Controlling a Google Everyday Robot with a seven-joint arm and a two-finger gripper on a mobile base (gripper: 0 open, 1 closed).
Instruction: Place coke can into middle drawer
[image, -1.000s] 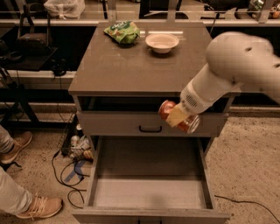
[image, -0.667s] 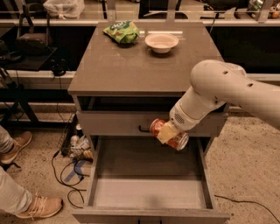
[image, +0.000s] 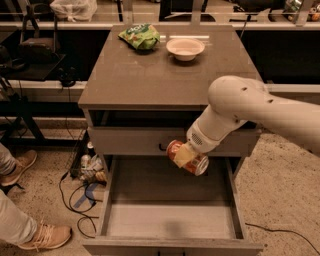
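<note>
Gripper (image: 185, 156) now lower and further left than before; jaws clenched on tilted coke can (image: 172, 149), above back of open middle drawer (image: 170, 221); bare floor below jaws, side walls well apart either side

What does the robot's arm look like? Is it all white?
Mostly, yes. The arm is a fat, smooth, creamy-white tube with a round bulge at the bend, dotted with a few small dark holes. Its end is white too. The hand, over the open drawer around the can, shows one flat, pale yellowish finger. No cables or sleeves show.
</note>
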